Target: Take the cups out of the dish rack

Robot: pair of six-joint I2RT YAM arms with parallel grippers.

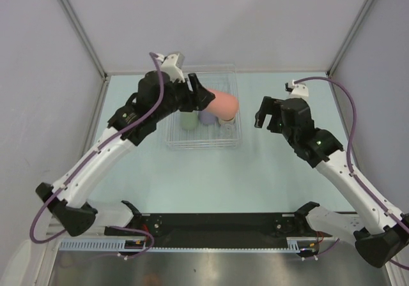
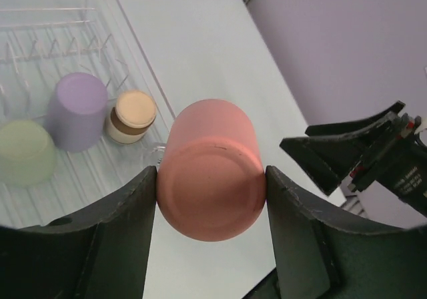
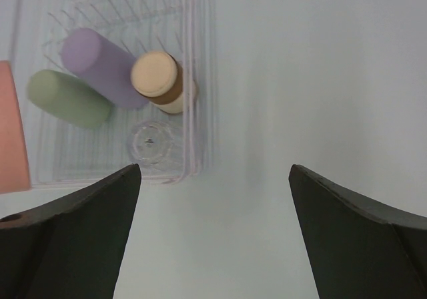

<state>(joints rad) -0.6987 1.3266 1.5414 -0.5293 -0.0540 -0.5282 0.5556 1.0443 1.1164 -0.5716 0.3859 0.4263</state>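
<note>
no text can be read (one small label (image 2: pixel 408 179) is too blurred).

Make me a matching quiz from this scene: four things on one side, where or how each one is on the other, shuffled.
1 pink cup
2 lavender cup
3 tan-topped cup
4 right gripper

a open, empty
b in the rack, next to the green cup
c held by the left gripper
d in the rack, by its side wall

Pairs: 1-c, 2-b, 3-d, 4-a
</note>
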